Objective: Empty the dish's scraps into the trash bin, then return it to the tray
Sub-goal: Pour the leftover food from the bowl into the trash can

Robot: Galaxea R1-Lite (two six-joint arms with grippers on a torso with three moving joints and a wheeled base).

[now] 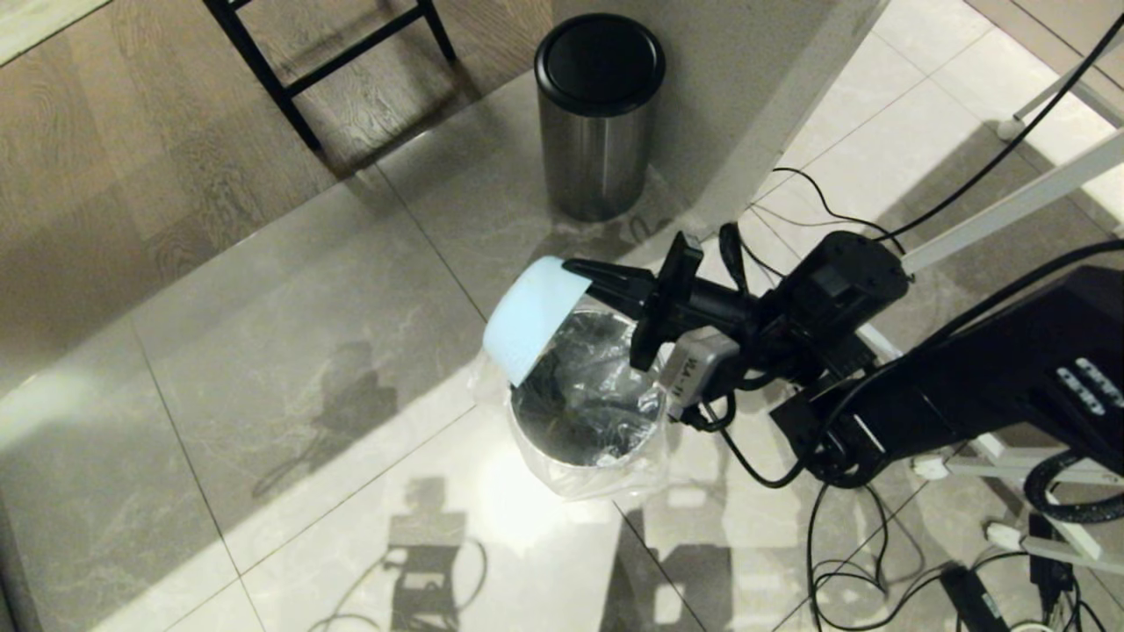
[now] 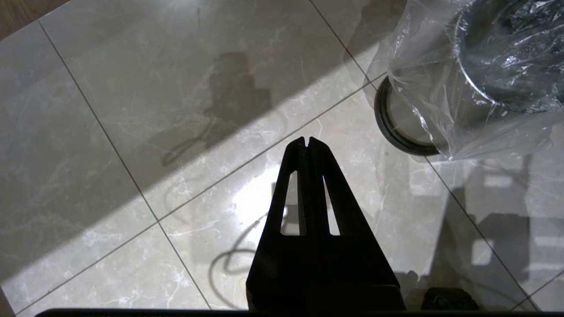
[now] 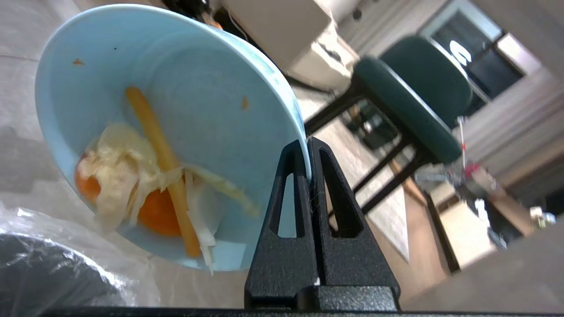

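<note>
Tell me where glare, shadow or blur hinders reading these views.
Head view: bright glare patch on the floor tiles beside the trash bin, arm shadows below. Left wrist view: a sunlit band across tiles, liner glinting. Right wrist view: dish and scraps sharp, background chair blurred.

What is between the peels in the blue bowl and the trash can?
Nothing visible. The right gripper holds the dish tipped over the open trash bin, and the scraps are sliding toward its lower rim with only air below.
</note>
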